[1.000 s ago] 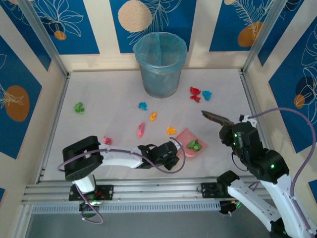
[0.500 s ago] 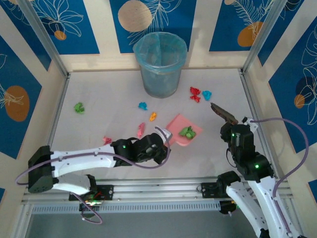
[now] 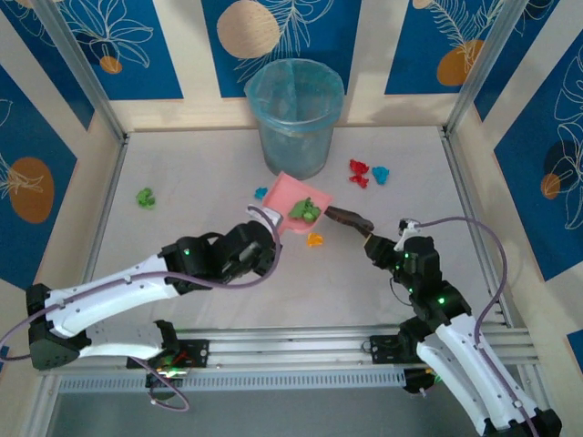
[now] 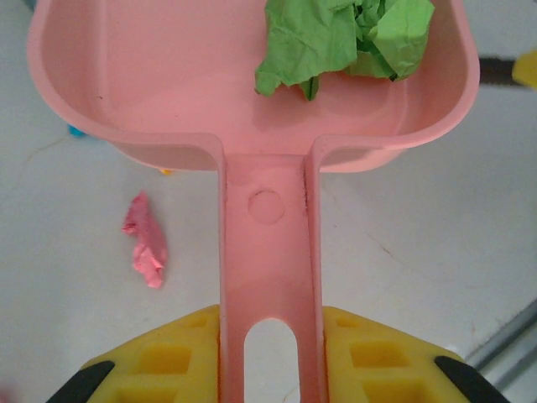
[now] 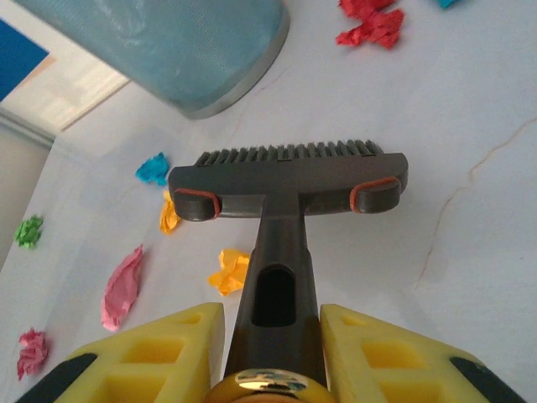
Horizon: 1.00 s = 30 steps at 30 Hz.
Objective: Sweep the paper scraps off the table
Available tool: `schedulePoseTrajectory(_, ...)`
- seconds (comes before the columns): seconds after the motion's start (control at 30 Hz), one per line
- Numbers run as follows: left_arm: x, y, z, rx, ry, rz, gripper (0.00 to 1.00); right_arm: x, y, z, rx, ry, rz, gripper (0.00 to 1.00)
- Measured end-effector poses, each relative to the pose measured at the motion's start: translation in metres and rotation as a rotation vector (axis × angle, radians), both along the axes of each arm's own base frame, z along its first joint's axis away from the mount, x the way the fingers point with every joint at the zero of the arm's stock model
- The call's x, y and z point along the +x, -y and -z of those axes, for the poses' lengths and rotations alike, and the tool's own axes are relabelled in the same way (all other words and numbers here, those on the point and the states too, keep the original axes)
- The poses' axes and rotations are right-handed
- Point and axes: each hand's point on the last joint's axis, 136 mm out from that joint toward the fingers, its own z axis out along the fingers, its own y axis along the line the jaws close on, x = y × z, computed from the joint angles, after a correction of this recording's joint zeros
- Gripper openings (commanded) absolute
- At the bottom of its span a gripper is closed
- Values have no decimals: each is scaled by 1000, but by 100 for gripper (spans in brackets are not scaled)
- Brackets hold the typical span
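My left gripper is shut on the handle of a pink dustpan, held up near the bin's base with a crumpled green scrap in it. My right gripper is shut on a dark brush, whose bristles point away over the table. Loose paper scraps lie around: green, cyan, orange, red, cyan. A pink scrap lies below the pan.
A translucent blue bin stands at the back middle. Metal rails run along the near edge, and posts and patterned walls close in the other sides. Bare tabletop lies at the right.
The left arm has carried the dustpan with the green scrap up and left, from the near right to beside the bin. The right arm has swung the brush left toward the middle.
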Motion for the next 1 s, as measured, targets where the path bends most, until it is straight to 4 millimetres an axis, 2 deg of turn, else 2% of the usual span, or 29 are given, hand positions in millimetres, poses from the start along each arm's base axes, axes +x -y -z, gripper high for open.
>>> schedulePoseTrajectory(0.13, 26, -16, -22, -32, -2, -85, 0, -1, -6, 4, -4, 5, -21, 0)
schedulePoseTrajectory(0.2, 39, -17, -35, -57, 3, -115, 0, 0, -5, 3, -1, 16, -11, 0)
schedulePoseTrajectory(0.47, 81, 10, -84, -102, 44, -120, 0, 1, 6, 1, 0, 56, 49, 0)
schedulePoseTrajectory(0.67, 120, 20, -123, -152, 96, -148, 0, 1, 9, -1, 1, 65, 68, 0)
schedulePoseTrajectory(0.83, 149, 32, -140, -217, 90, -142, 0, 1, 12, 3, -9, 53, 83, 0)
schedulePoseTrajectory(1.0, 187, 45, -146, -287, 50, -128, 0, 1, 13, 4, -14, 49, 90, 0)
